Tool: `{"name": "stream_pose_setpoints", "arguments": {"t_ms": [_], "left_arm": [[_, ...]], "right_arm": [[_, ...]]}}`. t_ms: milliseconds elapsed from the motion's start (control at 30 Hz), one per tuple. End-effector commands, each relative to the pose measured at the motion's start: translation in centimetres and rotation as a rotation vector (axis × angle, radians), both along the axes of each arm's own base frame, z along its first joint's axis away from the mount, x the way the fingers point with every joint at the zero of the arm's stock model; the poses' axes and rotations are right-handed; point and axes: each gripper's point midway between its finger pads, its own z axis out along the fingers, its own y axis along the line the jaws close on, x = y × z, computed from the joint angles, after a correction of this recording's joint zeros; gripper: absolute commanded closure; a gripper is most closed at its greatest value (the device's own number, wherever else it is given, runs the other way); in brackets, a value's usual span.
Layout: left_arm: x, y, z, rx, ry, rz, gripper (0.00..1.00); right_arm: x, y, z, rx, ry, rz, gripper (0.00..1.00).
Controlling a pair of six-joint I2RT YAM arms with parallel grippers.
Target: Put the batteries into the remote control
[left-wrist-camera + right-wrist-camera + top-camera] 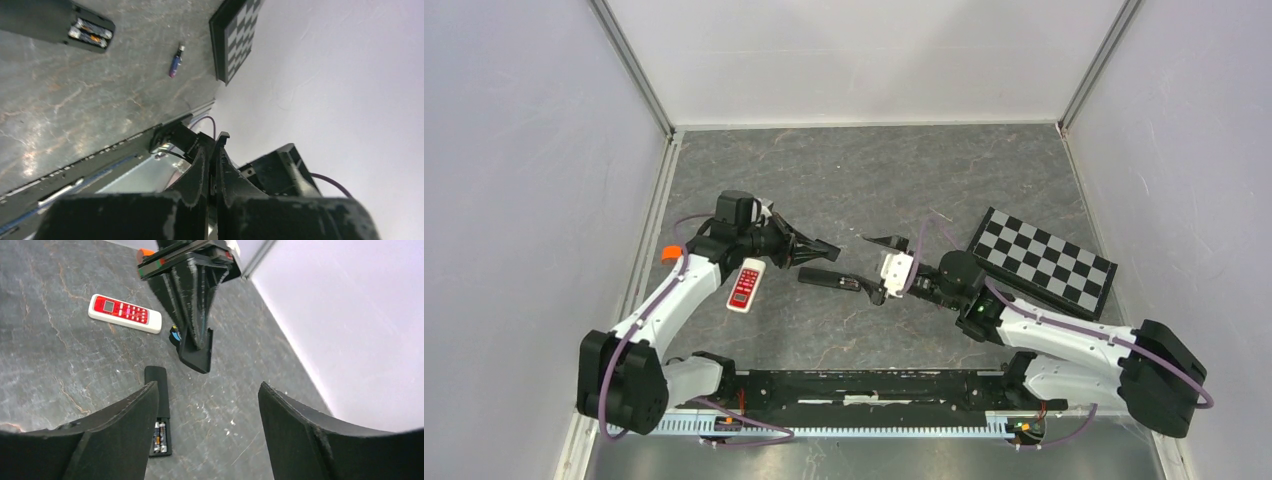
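the left gripper [829, 248], jaws pressed together, is pointing right just beyond the black remote [822, 277] lying on the grey table [844, 180]. the right gripper [873, 268] is facing it, jaws spread. a red-and-white remote [745, 285] is lying farther left.

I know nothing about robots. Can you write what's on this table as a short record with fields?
Surface: grey marbled table
Remote being loaded: slim black plastic remote control, battery bay open
In the bay: two small cylindrical batteries, side by side
Loose: one purplish cylindrical battery lying on the table
Other remote: red-and-white plastic remote control, buttons up
Also there: black-and-white checkered board
Left pincer: shut
Right pincer: open, empty, near the black remote
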Motion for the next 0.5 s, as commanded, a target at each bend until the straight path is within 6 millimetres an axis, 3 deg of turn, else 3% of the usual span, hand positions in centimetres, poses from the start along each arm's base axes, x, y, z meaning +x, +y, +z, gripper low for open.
{"name": "stream_pose_setpoints", "arguments": {"t_ms": [0,200,467], "left_arm": [[-1.4,-0.5,3.6,-0.109,0.074,0.003,0.97],[-2.3,-0.5,4.4,-0.145,0.105,-0.003,0.97],[-2.8,-0.5,4.4,-0.154,0.109,-0.011,0.98]], "right_arm": [[-1.9,1.3,3.9,0.063,-0.283,0.144,0.24],[-2.4,3.1,4.0,0.025,-0.372,0.181,0.32],[-2.2,4.9,3.2,-0.043,-0.439,0.199,0.60]]}}
